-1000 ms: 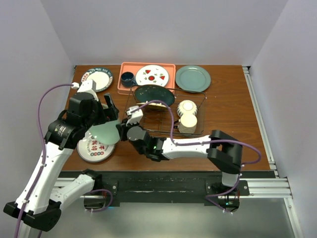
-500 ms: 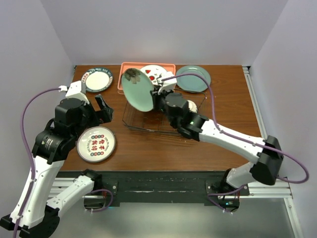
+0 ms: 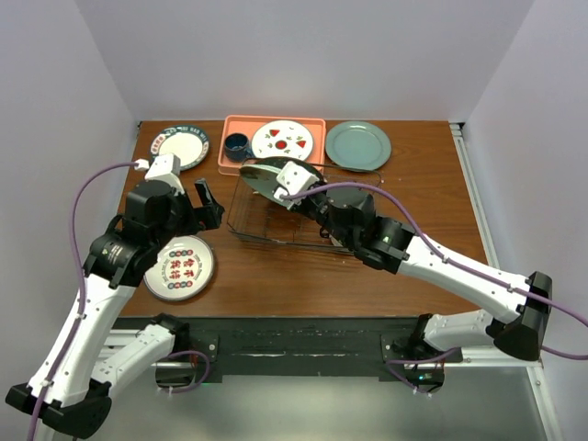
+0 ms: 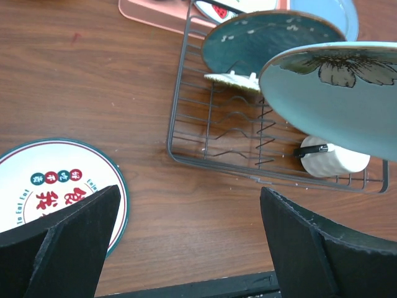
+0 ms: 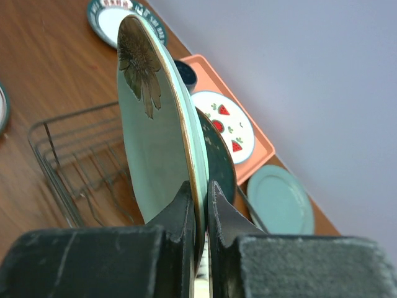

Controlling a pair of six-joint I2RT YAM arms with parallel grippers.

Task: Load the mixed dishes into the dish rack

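R hand (image 5: pixel 200 186) clamps the pale green flower plate (image 5: pixel 155 136) by its rim, held over the dish rack (image 3: pixel 276 230) at mid worktop (image 3: pixel 276 280). L hand (image 4: pixel 186 248) is spread wide and empty, twd the left edge. Risks: rim-only grip may slip; plate could clip the dark teal plate (image 4: pixel 267 43) standing at the rack's far side, or miss the tines & tip. Worktop is brown wood-look w/ pale bare walls on three sides.

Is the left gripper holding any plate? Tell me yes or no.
No, the left gripper is spread wide open with nothing between its fingers.
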